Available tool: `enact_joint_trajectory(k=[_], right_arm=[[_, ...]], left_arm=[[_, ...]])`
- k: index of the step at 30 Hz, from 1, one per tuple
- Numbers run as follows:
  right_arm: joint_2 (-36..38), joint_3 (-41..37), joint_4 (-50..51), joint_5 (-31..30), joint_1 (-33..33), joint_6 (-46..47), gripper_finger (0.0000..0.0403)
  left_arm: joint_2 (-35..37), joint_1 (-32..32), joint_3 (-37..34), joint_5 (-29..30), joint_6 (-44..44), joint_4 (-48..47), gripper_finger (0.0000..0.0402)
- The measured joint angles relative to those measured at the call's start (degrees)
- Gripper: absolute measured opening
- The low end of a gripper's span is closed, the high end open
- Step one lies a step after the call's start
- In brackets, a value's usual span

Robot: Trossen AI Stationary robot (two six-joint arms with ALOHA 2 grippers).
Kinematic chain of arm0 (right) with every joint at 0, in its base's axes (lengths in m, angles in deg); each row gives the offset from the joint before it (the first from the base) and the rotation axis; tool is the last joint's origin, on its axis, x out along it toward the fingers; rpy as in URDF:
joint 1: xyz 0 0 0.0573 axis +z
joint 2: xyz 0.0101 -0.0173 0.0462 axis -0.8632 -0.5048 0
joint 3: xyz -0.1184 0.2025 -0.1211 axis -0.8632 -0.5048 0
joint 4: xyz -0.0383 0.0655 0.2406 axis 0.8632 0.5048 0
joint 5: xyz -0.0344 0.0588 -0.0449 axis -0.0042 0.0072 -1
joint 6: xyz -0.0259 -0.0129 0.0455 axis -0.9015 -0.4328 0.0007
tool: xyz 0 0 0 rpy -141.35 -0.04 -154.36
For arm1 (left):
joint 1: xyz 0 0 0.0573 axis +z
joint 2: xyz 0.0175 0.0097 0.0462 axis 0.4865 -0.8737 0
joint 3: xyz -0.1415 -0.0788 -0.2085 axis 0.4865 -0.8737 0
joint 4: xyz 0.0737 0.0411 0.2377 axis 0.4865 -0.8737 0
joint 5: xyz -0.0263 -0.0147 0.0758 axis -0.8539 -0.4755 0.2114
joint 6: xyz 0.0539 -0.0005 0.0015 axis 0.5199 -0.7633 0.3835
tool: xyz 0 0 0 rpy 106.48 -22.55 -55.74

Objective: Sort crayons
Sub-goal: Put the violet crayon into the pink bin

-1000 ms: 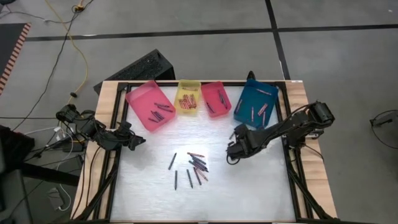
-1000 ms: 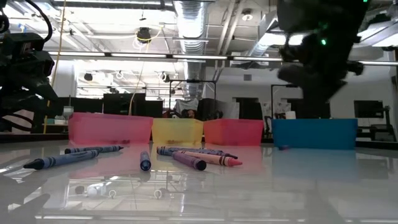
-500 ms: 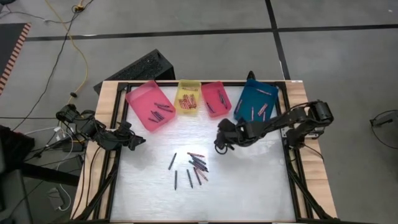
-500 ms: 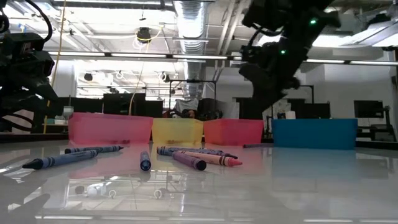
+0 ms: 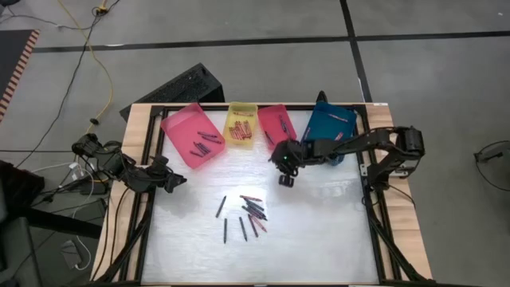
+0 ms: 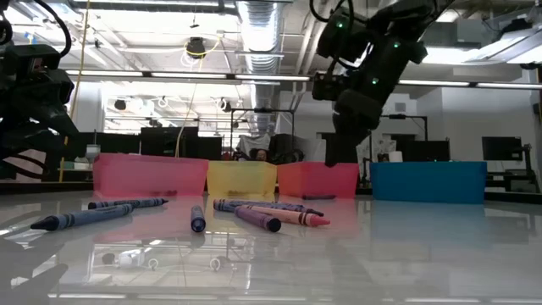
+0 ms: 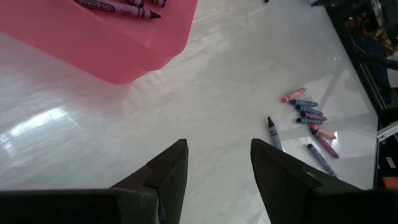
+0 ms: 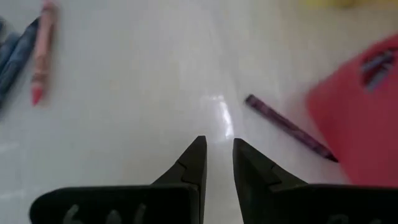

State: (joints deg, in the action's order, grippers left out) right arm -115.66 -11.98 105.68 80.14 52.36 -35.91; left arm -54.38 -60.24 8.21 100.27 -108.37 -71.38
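Several loose crayons [image 5: 251,210] lie flat in the middle of the white table [image 5: 335,231]; the low view shows the crayons [image 6: 254,213] side on. One purple crayon [image 8: 286,126] lies alone beside the red tray [image 8: 367,106]. My right gripper [image 5: 284,169] hangs in front of the red tray [image 5: 276,126], pointing steeply down. Its fingers [image 8: 198,157] stand a narrow gap apart with only bare table between them. My left gripper [image 5: 172,180] waits open at the table's left edge, near the pink tray [image 5: 191,134].
Four trays line the far edge: pink, yellow [image 5: 241,125], red and blue [image 5: 327,127], each holding some crayons. The right arm [image 5: 351,145] reaches across in front of the blue tray. Bare table lies on the near side and to the right of the crayon pile.
My right gripper has swung from in front of the blue tray toward the table's left and far edge, ending in front of the red tray. Its wrist has rolled and tipped on the way. The gap between its fingers looks the same throughout.
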Motion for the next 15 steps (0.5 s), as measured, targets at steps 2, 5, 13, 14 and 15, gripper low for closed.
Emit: enact_joint_trajectory(k=[2, 5, 13, 14, 15], right_arm=[[0.00, 0.00, -0.07, -1.34, -0.99, 2.78, 0.0075], [0.00, 0.00, -0.53, -2.02, -2.15, 3.11, 0.0075], [-0.02, 0.94, -0.72, -2.10, -1.15, -17.11, 0.0075], [-0.02, 1.14, -1.25, -2.11, -1.09, -18.81, 0.0075], [-0.02, 1.27, -2.00, -2.11, -1.09, -20.07, 0.0075]], left_arm=[[0.01, -0.01, 0.00, 0.00, 0.00, 0.00, 0.0165], [-0.01, 0.00, 0.00, 0.00, 0.00, 0.00, 0.0165], [-0.01, -0.02, 0.02, 0.00, -0.02, 0.00, 0.0165], [0.01, -0.02, 0.02, 0.00, 0.00, 0.00, 0.0165], [0.00, -0.02, 0.01, 0.00, 0.00, 0.00, 0.0165]])
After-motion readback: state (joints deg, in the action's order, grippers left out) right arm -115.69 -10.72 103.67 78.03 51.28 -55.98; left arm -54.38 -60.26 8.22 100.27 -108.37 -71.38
